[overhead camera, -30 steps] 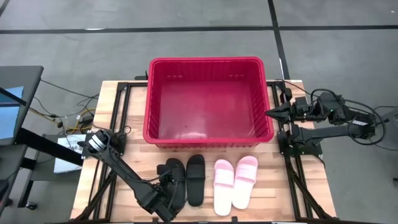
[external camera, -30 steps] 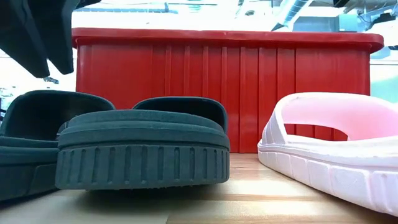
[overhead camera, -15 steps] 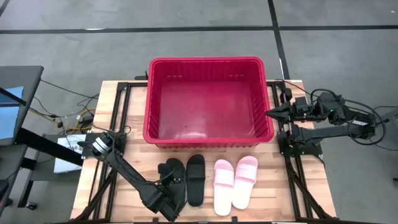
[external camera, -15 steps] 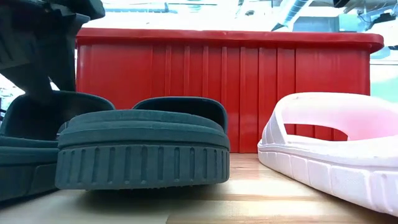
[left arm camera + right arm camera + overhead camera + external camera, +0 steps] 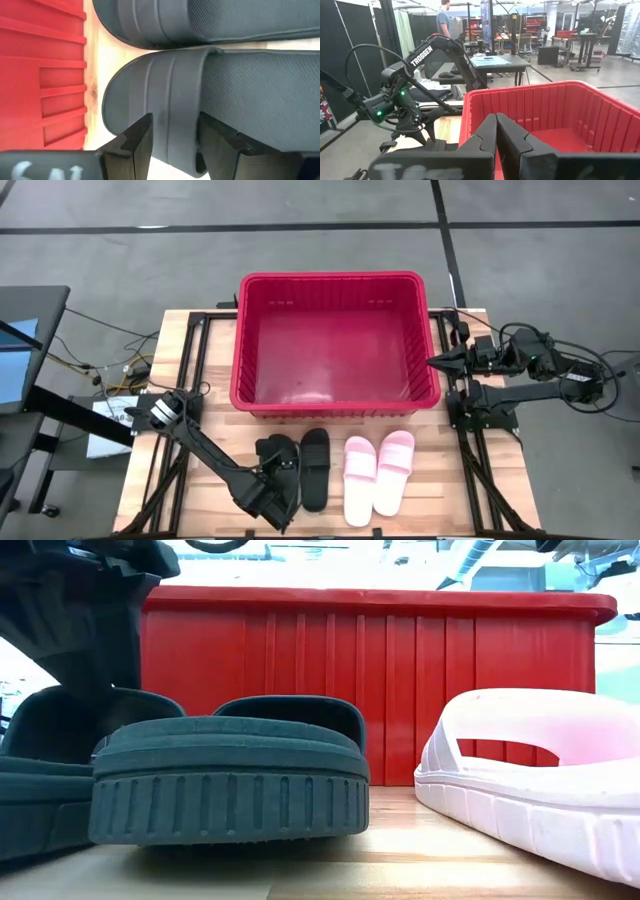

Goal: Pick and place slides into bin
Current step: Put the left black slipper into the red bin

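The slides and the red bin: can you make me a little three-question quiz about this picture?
1. True or false: the bin already has a slide inside.
2. Which slide is the left gripper closing around? A) outer black slide B) pink slide
3. Fill in: the right gripper waits beside the bin with its fingers ____.

Key: 1 false. 2 A. 3 shut.
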